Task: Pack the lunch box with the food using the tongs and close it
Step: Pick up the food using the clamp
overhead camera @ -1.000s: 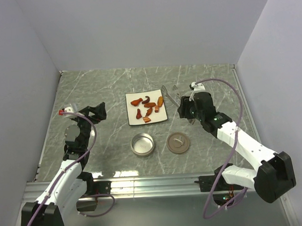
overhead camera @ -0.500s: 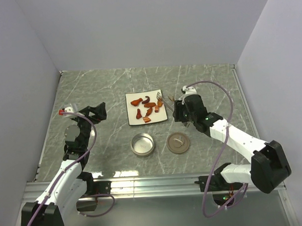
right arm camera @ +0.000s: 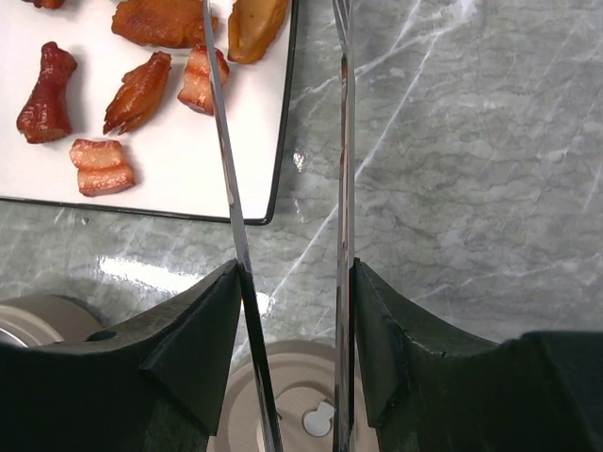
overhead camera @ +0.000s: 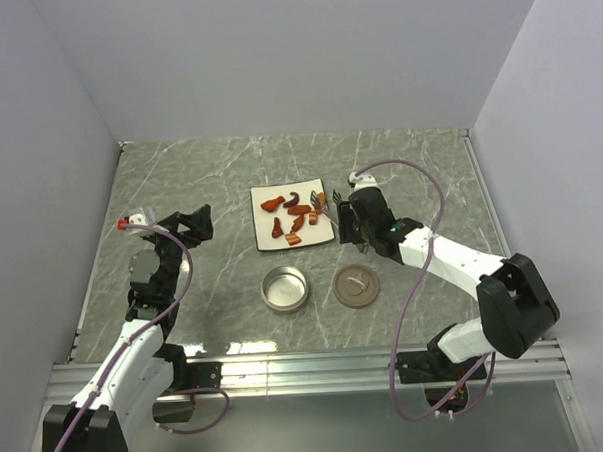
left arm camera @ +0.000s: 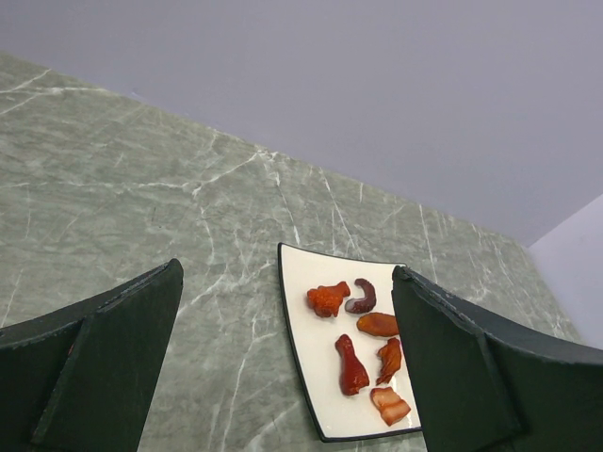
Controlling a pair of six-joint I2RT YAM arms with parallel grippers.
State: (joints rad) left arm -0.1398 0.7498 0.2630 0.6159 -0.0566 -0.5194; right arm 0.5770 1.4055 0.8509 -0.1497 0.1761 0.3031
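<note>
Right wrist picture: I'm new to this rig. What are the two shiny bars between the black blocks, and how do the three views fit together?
Those black blocks belong to the right gripper, filmed by a camera on its own wrist. The shiny bars are the tongs that it clamps: one bar is over the white plate, the other is beside it. The top view looks down from above and behind the robot. There the food lies on that plate. Nearer the robot, the empty lunch box tin and its brown lid sit side by side. The left wrist picture shows the left gripper open and holding nothing, facing the plate from farther off.
</note>
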